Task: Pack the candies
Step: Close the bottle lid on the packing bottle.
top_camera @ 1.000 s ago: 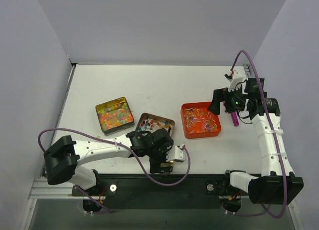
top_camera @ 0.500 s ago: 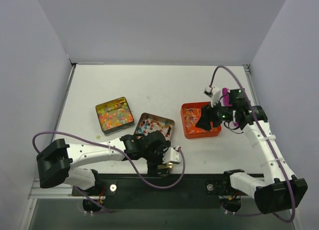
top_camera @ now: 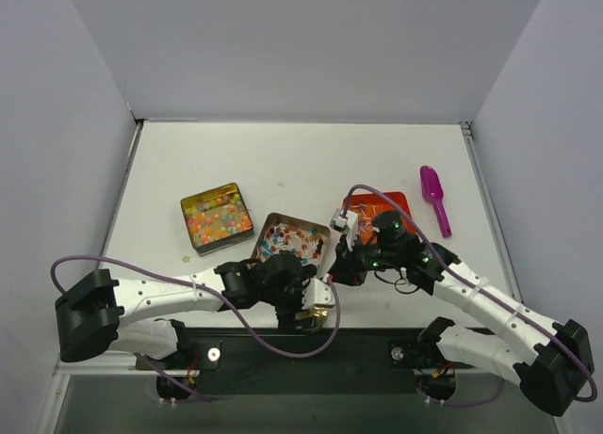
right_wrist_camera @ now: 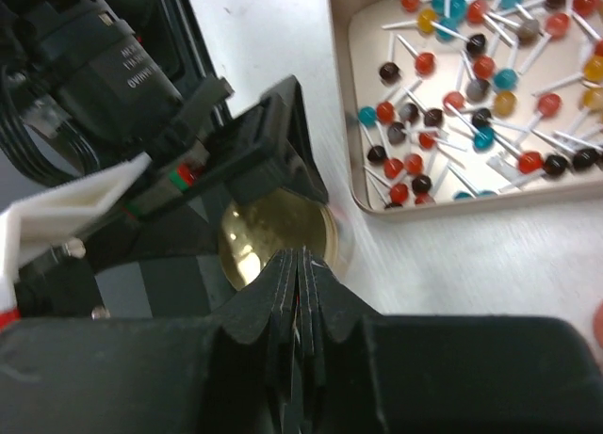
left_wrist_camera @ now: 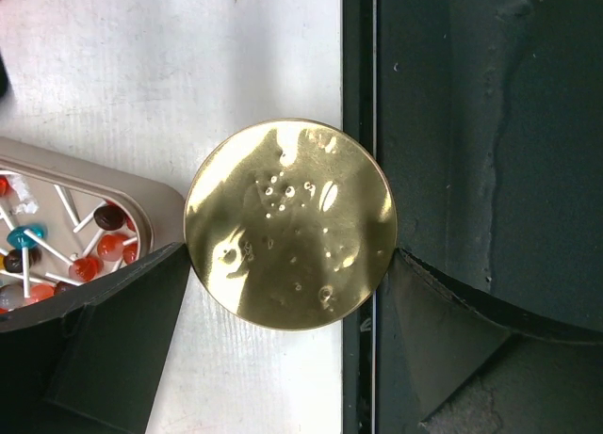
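Candies fill three containers: colourful beads in a square tin [top_camera: 217,218], lollipop-like sweets in a rounded tin [top_camera: 293,236] [right_wrist_camera: 471,76] [left_wrist_camera: 57,236], and wrapped pieces in an orange tray [top_camera: 394,204] half hidden under my right arm. At the table's front edge my left gripper [top_camera: 309,311] [left_wrist_camera: 287,335] holds a round gold lid [left_wrist_camera: 290,225] [right_wrist_camera: 273,232] by its edges, flat between its fingertips, overhanging the dark rail. Hovering just right of it, above the lid's rim, my right gripper [top_camera: 337,272] [right_wrist_camera: 301,265] is shut on nothing.
A purple scoop [top_camera: 433,199] lies on the table at the back right, beyond the orange tray. The black base rail [left_wrist_camera: 471,123] runs along the table's front edge. My two arms are close together at the front middle.
My right arm swung from beside the purple scoop at the back right, across the orange tray, to the front middle, and its jaws went from open to shut. The left arm shifted slightly.
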Action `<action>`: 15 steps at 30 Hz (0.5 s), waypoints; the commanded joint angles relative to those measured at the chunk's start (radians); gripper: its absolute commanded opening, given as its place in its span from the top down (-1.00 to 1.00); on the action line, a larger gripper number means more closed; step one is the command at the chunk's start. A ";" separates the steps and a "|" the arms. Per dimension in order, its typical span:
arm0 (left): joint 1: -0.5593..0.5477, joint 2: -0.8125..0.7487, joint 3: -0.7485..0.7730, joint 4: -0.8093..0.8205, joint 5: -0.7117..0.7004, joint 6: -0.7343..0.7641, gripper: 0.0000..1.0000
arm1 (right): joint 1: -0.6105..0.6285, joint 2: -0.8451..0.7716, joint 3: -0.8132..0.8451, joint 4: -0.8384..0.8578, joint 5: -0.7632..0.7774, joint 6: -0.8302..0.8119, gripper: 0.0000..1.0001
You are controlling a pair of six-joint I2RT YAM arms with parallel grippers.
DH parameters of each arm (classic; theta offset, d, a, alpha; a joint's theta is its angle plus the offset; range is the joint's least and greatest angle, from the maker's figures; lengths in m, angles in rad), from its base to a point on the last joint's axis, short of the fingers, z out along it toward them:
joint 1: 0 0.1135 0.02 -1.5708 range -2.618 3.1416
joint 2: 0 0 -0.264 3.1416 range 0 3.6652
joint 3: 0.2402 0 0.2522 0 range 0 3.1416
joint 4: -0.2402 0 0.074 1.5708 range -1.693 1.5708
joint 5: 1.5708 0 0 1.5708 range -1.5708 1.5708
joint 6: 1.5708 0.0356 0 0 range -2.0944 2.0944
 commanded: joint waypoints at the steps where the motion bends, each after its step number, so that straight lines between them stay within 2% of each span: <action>1: -0.002 -0.045 -0.017 0.091 -0.030 -0.027 -0.95 | 0.049 0.024 -0.052 0.241 0.002 0.170 0.91; 8: -0.002 -0.036 -0.017 0.112 -0.031 -0.057 -0.95 | 0.062 0.124 -0.144 0.428 -0.009 0.325 0.99; 15: 0.000 -0.044 -0.034 0.117 -0.041 -0.068 -0.95 | 0.107 0.245 -0.150 0.476 -0.029 0.355 1.00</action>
